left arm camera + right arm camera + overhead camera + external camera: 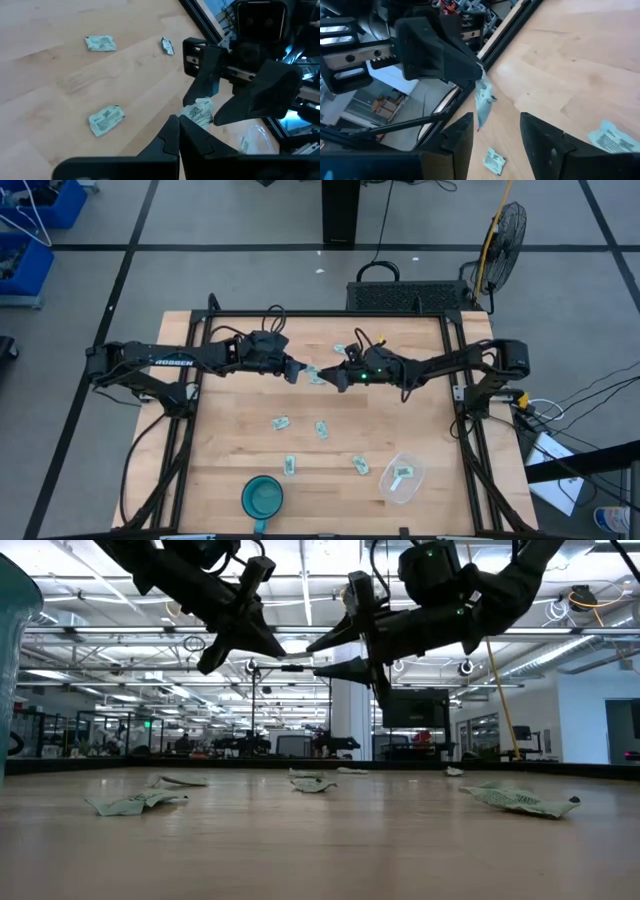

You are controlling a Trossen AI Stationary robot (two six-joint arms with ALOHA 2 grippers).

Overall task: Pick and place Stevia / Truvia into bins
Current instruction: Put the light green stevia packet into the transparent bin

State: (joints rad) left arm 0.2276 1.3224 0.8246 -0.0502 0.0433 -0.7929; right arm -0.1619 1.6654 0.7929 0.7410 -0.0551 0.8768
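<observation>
My left gripper (296, 370) is shut on one pale green and white sachet (483, 100), held in the air over the middle of the far half of the table. My right gripper (497, 121) faces it from the table's right and is open. Its two fingers (202, 75) stand on either side of the sachet without touching it. Other sachets lie flat on the wood (281, 423) (322, 429) (290, 465) (360, 465). The clear tub (403, 480) stands at the near right with two sachets (402, 472) in it. My left gripper pinches one end of the sachet between the tips of its two shut fingers. The fingers come from the table's left, slanting down. The crumpled sachet sticks out sideways from the fingertips (199, 112), clear of the table.
A teal round bowl (262, 498) stands at the near edge, left of the tub. More sachets lie near the far edge (340, 348). Black frame rails (458, 380) run along the table's left and right sides.
</observation>
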